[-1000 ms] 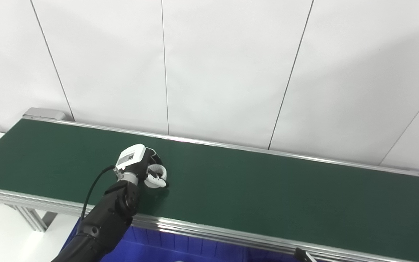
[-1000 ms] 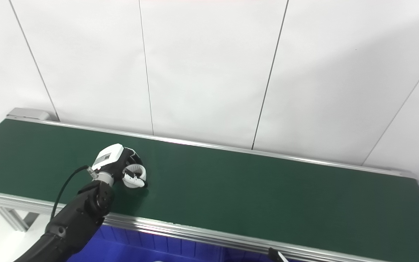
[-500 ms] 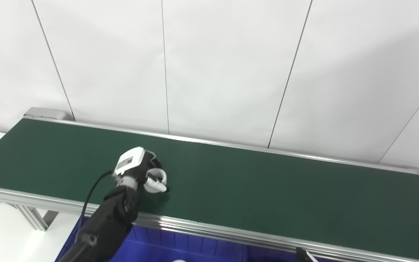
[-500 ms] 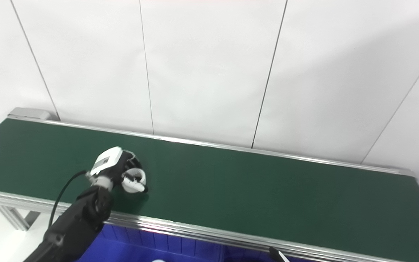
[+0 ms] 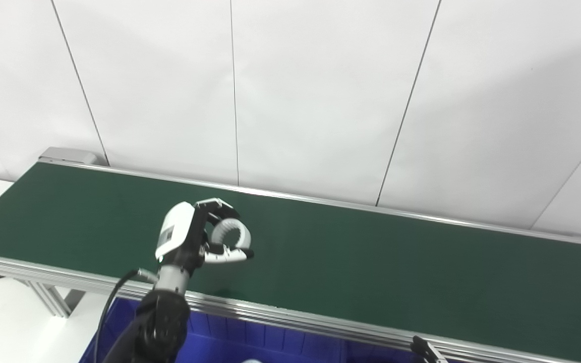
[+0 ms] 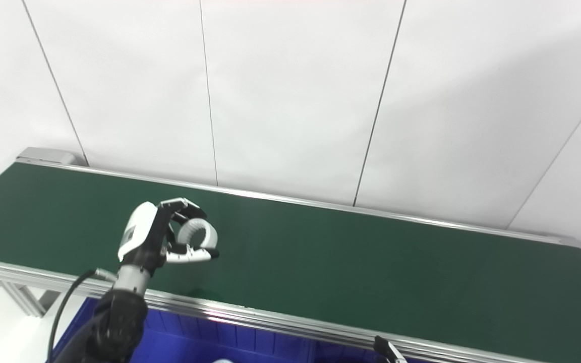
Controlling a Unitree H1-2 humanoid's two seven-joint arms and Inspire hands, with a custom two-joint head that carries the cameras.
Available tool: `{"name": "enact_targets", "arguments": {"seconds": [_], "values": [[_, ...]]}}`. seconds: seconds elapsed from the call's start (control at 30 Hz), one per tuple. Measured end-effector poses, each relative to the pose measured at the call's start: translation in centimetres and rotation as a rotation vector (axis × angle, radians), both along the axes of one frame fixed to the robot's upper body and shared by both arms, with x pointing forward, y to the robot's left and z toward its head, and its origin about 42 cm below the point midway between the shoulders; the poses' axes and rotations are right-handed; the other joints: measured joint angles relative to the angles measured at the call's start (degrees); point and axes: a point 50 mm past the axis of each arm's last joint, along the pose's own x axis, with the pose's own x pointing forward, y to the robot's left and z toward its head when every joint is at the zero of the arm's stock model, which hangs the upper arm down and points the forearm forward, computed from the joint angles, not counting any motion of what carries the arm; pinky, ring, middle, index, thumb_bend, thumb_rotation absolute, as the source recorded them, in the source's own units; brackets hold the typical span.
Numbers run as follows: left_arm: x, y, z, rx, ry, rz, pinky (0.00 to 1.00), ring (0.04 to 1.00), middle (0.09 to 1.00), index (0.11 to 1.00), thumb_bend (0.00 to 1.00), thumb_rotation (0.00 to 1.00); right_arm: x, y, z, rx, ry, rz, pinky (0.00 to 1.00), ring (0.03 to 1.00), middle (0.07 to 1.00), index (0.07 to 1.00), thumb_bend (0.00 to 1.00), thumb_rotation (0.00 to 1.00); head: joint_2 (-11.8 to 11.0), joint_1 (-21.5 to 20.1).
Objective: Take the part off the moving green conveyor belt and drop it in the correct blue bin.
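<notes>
Between my fingers (image 5: 218, 205) and thumb sits the part (image 5: 230, 235), a white ring with a ribbed, toothed rim and an open middle, held edge-up so that the dark belt shows through its hole. My left hand (image 5: 189, 239) is curled round it: black-jointed fingers hook over the top of the ring and the pale thumb lies flat beneath it, pointing to the right. The hand's back is a glossy white shell above a metal wrist collar, with a black cable looping down beside the dark forearm. Ring and hand hang clear above the green conveyor belt (image 5: 371, 257), a matte, even surface framed by ribbed aluminium rails. Below the near rail shows the ridged plastic wall of a blue bin (image 5: 250, 340). Of my right hand (image 5: 421, 349) only a dark tip shows at the bottom edge, too little to tell how its fingers stand.
</notes>
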Motion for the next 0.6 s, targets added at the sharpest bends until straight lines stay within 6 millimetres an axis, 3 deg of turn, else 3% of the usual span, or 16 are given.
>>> {"name": "enact_targets", "arguments": {"seconds": [0.13,0.17,0.3,0.43,0.57,0.6], "values": [[-2.2,0.0,-1.3,-0.02,0.043,-0.04,0.22,0.381,0.478,0.503,0.49,0.0,0.0,0.1,0.3,-0.004,-0.009,0.001,0.75,0.837,0.878,0.904,0.72,0.38,1.6,-1.6],[-2.6,0.0,-1.6,-0.02,0.048,-0.048,0.24,0.387,0.483,0.501,0.49,0.0,0.0,0.2,0.6,-0.006,-0.018,0.002,0.75,0.84,0.881,0.906,0.72,0.38,3.3,-3.1],[-4.3,-0.2,-2.7,-0.017,0.056,-0.122,0.26,0.394,0.492,0.497,0.49,0.0,0.2,0.6,1.5,-0.002,-0.033,0.0,0.75,0.845,0.889,0.908,0.72,0.41,5.9,-5.4],[-6.0,-0.9,-3.7,-0.022,0.08,-0.224,0.27,0.394,0.502,0.49,0.49,0.0,0.1,1.2,1.5,0.007,-0.023,0.0,0.75,0.846,0.892,0.909,0.73,0.46,6.6,-6.0],[-7.3,-1.2,-4.7,0.002,0.134,-0.312,0.28,0.393,0.508,0.482,0.49,0.0,0.1,1.3,1.7,-0.011,-0.024,0.001,0.75,0.845,0.892,0.911,0.74,0.49,9.0,-7.2],[-7.5,-1.3,-4.9,0.005,0.15,-0.328,0.29,0.397,0.508,0.482,0.49,0.0,0.1,1.3,1.9,-0.011,-0.026,-0.001,0.75,0.846,0.891,0.91,0.74,0.48,10.7,-8.0]]}}
